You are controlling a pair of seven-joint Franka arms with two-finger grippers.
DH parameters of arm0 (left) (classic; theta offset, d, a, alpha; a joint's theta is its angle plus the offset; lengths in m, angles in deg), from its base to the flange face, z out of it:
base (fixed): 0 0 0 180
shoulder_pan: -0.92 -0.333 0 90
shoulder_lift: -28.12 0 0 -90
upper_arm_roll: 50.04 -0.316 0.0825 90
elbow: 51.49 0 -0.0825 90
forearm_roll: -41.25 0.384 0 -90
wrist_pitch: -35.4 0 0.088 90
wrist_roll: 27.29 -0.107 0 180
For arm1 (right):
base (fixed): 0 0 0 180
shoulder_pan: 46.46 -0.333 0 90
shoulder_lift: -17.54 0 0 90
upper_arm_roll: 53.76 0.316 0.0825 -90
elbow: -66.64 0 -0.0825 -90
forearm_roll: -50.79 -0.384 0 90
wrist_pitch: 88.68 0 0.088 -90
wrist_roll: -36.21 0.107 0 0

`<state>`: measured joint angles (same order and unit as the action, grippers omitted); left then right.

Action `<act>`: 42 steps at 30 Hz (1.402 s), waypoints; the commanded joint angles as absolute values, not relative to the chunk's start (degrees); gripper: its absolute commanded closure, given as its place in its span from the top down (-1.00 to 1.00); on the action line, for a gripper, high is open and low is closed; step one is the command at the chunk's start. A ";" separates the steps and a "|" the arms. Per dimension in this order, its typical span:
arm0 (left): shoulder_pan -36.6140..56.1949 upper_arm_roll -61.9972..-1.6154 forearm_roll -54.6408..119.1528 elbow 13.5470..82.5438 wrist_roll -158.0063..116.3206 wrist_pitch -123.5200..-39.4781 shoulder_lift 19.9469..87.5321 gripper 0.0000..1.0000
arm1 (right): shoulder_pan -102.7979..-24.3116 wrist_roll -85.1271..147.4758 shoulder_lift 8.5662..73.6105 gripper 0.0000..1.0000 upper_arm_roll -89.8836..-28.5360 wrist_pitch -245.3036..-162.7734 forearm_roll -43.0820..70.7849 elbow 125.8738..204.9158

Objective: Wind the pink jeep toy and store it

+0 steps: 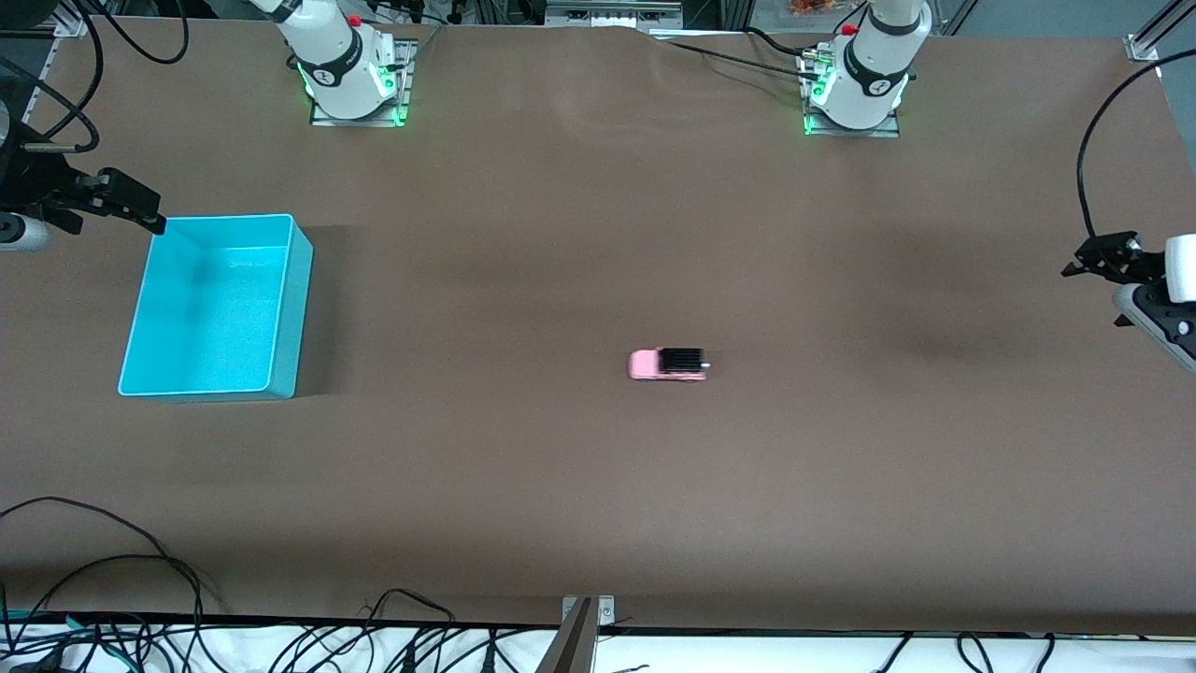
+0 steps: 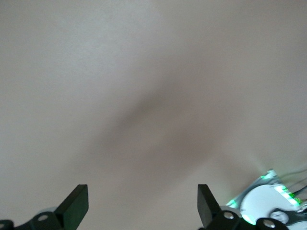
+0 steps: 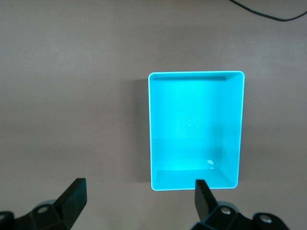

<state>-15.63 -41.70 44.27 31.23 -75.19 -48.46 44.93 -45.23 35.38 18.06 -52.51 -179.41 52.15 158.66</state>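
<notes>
The pink jeep toy (image 1: 666, 365), light pink with a black rear top, stands alone on the brown table near the middle, its long side toward the front camera. The empty turquoise bin (image 1: 210, 308) stands toward the right arm's end; the right wrist view shows its empty floor (image 3: 192, 129). My right gripper (image 1: 131, 206) is open and empty, held over the table beside the bin's corner; its fingers (image 3: 72, 196) stand wide apart. My left gripper (image 1: 1098, 257) is open and empty over the left arm's end of the table; its fingers (image 2: 74, 206) frame bare table. Neither wrist view shows the jeep.
The two arm bases (image 1: 350, 70) (image 1: 864, 79) stand along the table's robot-side edge. Loose black cables (image 1: 140, 598) lie along the edge nearest the front camera, and another cable (image 1: 1089, 178) hangs near the left gripper.
</notes>
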 commanded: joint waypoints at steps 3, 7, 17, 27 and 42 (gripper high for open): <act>-9.38 -42.31 43.71 30.33 -60.27 -43.62 41.92 1.00 | -45.31 34.80 18.59 1.00 -52.79 -178.24 51.40 157.25; -7.53 -42.22 43.09 30.33 -52.97 -43.44 40.78 1.00 | -45.31 34.80 18.59 1.00 -52.79 -178.24 51.40 157.25; -6.12 -42.84 43.09 30.33 -49.00 -43.44 40.33 1.00 | -45.31 34.80 18.59 1.00 -52.79 -178.24 51.40 157.25; -6.12 -42.92 43.09 30.95 -49.00 -43.53 39.46 1.00 | -45.31 34.80 18.59 1.00 -52.79 -178.24 51.40 157.25; -3.13 -46.88 43.36 42.62 -48.91 -58.62 30.77 1.00 | -45.31 34.71 18.59 1.00 -52.79 -177.98 51.49 157.25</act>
